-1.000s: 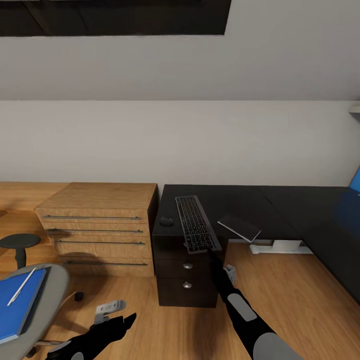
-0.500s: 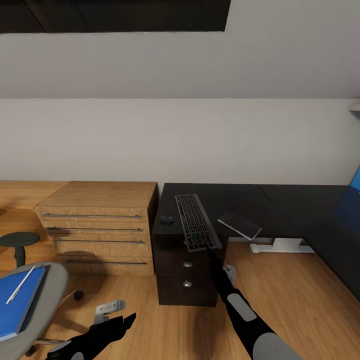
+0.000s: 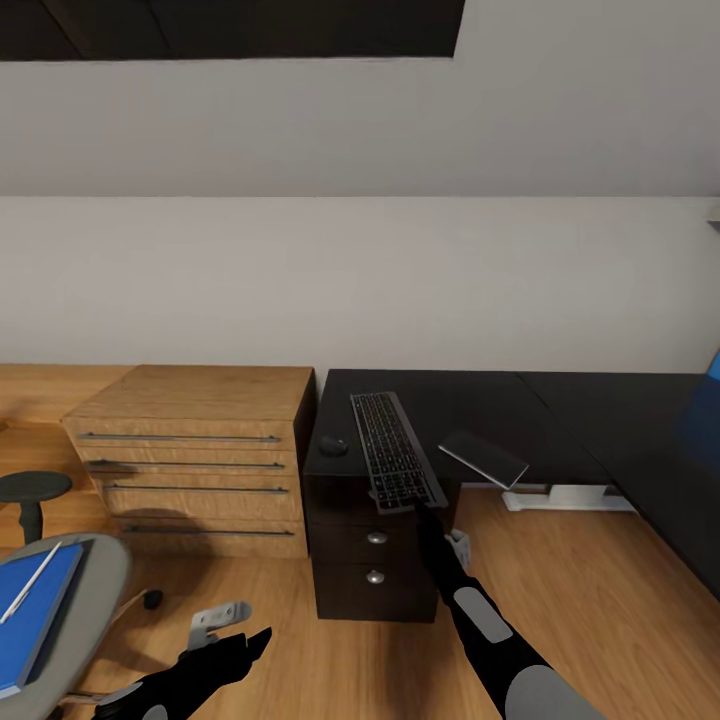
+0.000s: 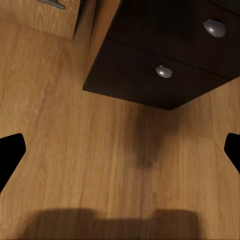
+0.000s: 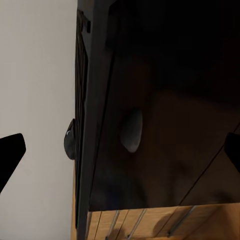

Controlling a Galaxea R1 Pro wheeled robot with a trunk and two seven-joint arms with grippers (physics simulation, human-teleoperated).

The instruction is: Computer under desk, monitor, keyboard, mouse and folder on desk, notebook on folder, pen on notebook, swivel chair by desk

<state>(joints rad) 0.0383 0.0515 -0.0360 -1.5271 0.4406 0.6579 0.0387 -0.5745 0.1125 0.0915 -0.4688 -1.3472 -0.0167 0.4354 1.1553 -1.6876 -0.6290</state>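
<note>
The keyboard [image 3: 393, 448] lies on the black desk [image 3: 560, 410], its near end sticking out over the front edge. The small black mouse [image 3: 333, 444] sits left of it, and the mouse [image 5: 69, 139] also shows by the desk edge in the right wrist view. The dark grey notebook [image 3: 483, 458] overhangs the edge to the right. My right gripper [image 3: 426, 512] is open just below the keyboard's near end, holding nothing. At lower left, the swivel chair [image 3: 95, 585] carries the blue folder [image 3: 25, 620] with the pen [image 3: 27, 583] on it. My left gripper [image 3: 252, 642] hangs open over the floor.
The dark drawer unit [image 3: 375, 560] stands under the desk's left end, its knobs [image 4: 163, 71] close ahead of the left wrist. A low light-wood cabinet [image 3: 200, 440] adjoins it on the left. The swivel chair's black armrest is at far left. A white desk foot [image 3: 560, 496] rests on the wood floor.
The whole picture has shifted a little, so the chair and folder now sit nearer the left edge. Both arms and the things on the desk keep their places.
</note>
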